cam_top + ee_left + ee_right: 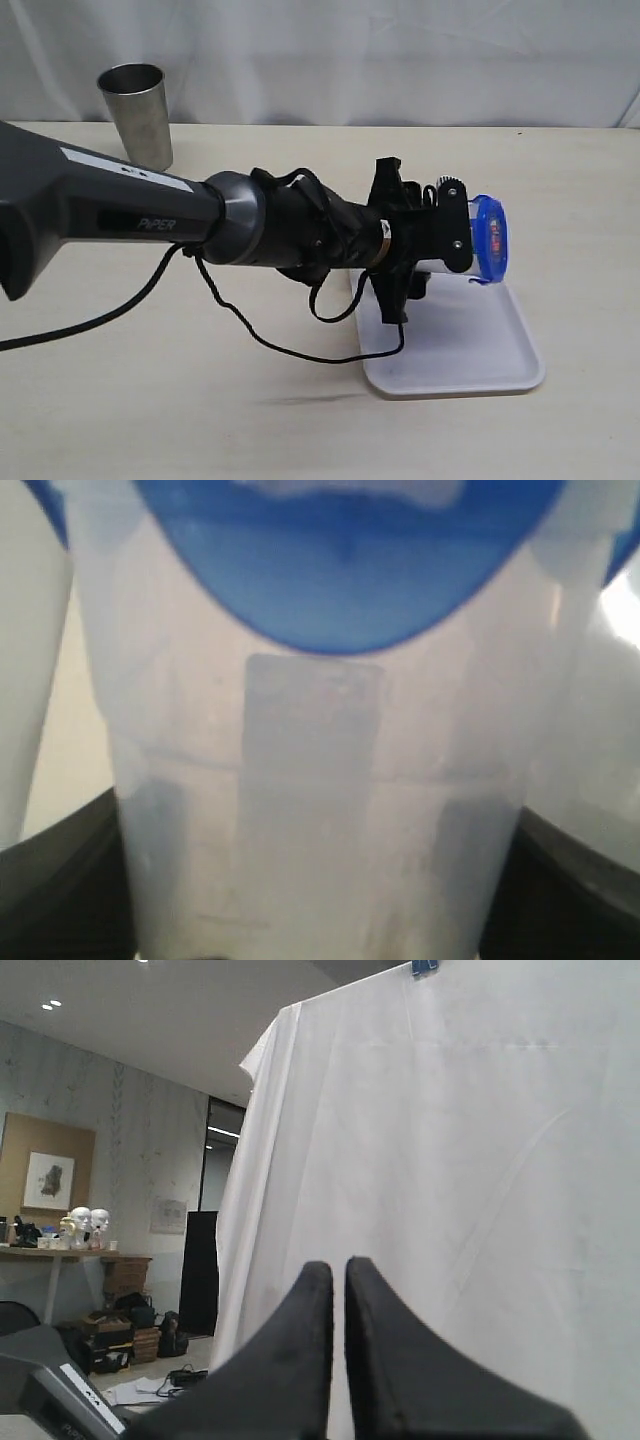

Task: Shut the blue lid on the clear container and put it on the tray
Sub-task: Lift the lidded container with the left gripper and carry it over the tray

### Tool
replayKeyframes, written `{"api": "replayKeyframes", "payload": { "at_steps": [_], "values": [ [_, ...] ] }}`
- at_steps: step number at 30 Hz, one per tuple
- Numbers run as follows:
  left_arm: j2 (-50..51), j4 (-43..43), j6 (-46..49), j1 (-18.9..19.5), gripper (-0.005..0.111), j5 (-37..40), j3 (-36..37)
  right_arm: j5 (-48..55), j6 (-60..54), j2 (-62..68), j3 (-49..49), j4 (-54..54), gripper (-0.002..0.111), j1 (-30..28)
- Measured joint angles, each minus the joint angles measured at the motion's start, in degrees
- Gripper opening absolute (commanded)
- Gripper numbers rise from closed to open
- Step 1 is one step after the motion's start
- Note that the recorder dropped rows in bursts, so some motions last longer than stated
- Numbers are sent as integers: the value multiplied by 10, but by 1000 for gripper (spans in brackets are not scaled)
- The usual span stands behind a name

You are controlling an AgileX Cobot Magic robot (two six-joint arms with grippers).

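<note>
My left gripper (455, 236) is shut on the clear container (443, 266) and holds it on its side, just above the white tray (470, 352). The blue lid (491, 238) sits on the container's mouth, facing right, with a red-and-white sticker on top. Up close in the left wrist view, the container (320, 810) fills the space between the dark fingers (60, 880), and the lid (340, 580) is at its far end. My right gripper (339, 1275) is shut on nothing and points at a white curtain, away from the table. It is out of the exterior view.
A steel tumbler (136, 112) stands upright at the table's back left. A black cable (280, 345) hangs from the left arm and loops down onto the table beside the tray's left edge. A white curtain (400, 50) runs behind the table.
</note>
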Motion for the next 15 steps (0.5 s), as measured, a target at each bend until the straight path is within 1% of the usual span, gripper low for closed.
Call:
{"api": "replayKeyframes", "payload": {
  "at_steps": [1,7,9,11,15],
  "values": [
    [-3,0,-10,3,0,-28,-1,-2,0,0,0,1,4,0],
    [-17,4,-66,7,0,-106,-40,-3,0,0,0,1,4,0],
    [-21,4,-73,8,0,-144,-52,-3,0,0,0,1,4,0],
    [-23,-6,-77,9,0,-190,-60,-3,0,0,0,1,4,0],
    [-23,-72,-78,28,0,-320,-64,-3,0,0,0,1,4,0]
  ]
}}
